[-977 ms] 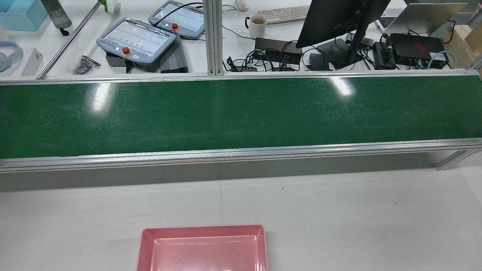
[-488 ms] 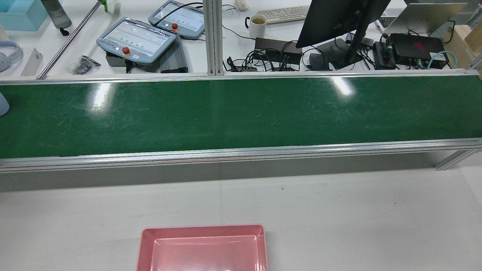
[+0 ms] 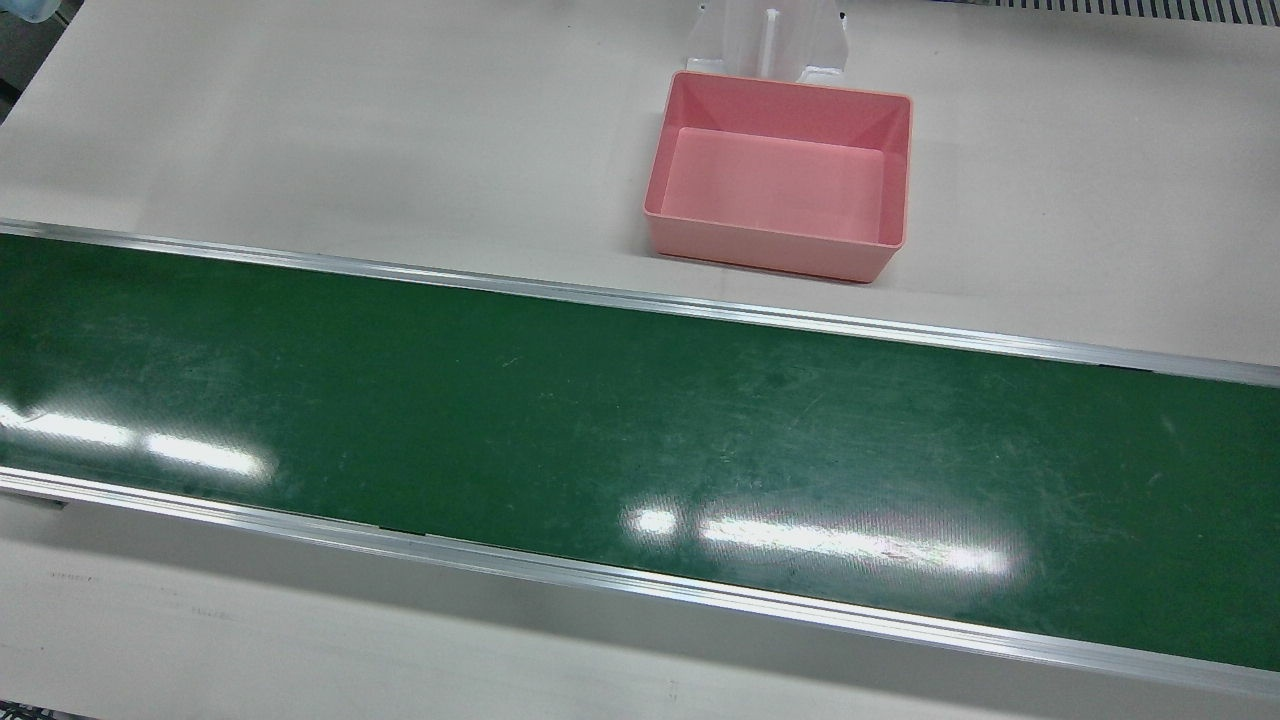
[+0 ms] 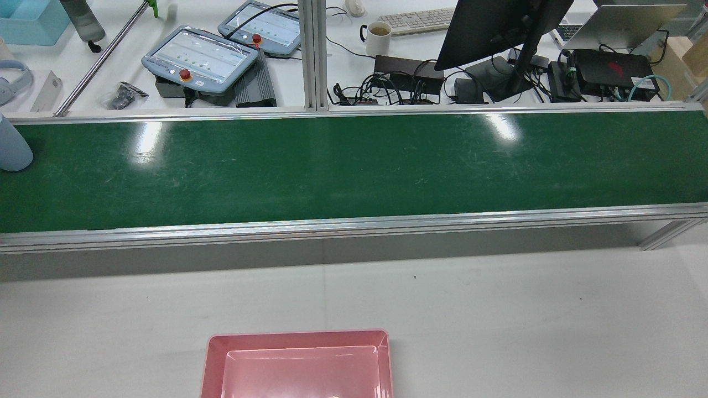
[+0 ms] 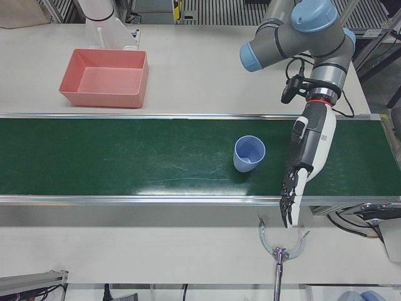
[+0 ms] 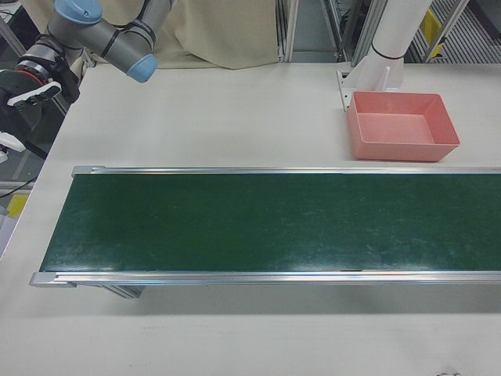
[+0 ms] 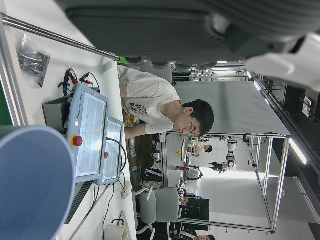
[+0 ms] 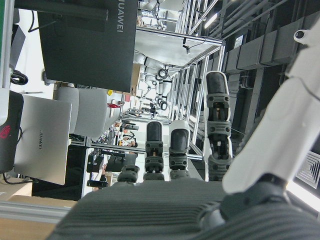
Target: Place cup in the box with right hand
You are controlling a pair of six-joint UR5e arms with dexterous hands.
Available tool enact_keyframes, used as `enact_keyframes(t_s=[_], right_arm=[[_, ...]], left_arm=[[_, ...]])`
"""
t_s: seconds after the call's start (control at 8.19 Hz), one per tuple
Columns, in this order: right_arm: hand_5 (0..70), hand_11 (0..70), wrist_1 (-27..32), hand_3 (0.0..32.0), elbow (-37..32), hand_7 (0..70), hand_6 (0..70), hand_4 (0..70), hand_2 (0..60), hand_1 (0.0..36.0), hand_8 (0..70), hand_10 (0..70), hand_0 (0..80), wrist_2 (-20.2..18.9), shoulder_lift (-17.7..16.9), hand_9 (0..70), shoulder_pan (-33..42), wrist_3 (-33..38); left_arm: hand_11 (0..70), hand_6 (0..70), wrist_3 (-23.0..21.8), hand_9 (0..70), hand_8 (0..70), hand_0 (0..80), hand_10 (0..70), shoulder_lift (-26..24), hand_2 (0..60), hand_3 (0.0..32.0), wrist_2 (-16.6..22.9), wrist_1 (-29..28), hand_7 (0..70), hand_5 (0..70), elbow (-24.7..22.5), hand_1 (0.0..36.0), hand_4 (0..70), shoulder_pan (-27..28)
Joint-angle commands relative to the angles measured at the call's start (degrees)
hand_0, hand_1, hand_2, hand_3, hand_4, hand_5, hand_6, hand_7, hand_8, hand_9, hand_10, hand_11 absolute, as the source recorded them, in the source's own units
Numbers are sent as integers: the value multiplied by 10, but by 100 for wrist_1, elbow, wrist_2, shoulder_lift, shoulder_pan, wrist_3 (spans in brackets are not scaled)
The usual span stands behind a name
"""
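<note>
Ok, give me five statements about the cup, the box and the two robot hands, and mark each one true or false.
1. The blue cup stands upright on the green belt. True.
2. The pink box already has the cup inside it. False: the box is empty, and the cup is on the belt.
3. The left robot hand is closed around the cup. False: it hangs open beside the cup, apart from it.
4. The right robot hand is off the far end of the belt, away from the cup. True.
5. The box sits on the belt. False: it rests on the white table beside the belt.
</note>
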Motion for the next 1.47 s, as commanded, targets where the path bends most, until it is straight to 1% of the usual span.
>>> enact_keyframes(t_s=[0.0, 0.73, 1.34], right_arm=[[21, 51, 0, 0, 9, 700, 163, 572, 0, 0, 142, 35, 494, 0, 0, 317, 8, 0], [21, 54, 0, 0, 9, 700, 165, 584, 0, 0, 144, 37, 495, -9, 0, 321, -1, 0], [22, 48, -9, 0, 79, 700, 164, 576, 0, 0, 142, 33, 495, -26, 0, 317, -1, 0]], left_arm=[[0, 0, 0, 0, 0, 0, 0, 0, 0, 0, 0, 0, 0, 0, 0, 0, 0, 4], [0, 0, 0, 0, 0, 0, 0, 0, 0, 0, 0, 0, 0, 0, 0, 0, 0, 4], [0, 0, 0, 0, 0, 0, 0, 0, 0, 0, 0, 0, 0, 0, 0, 0, 0, -5]])
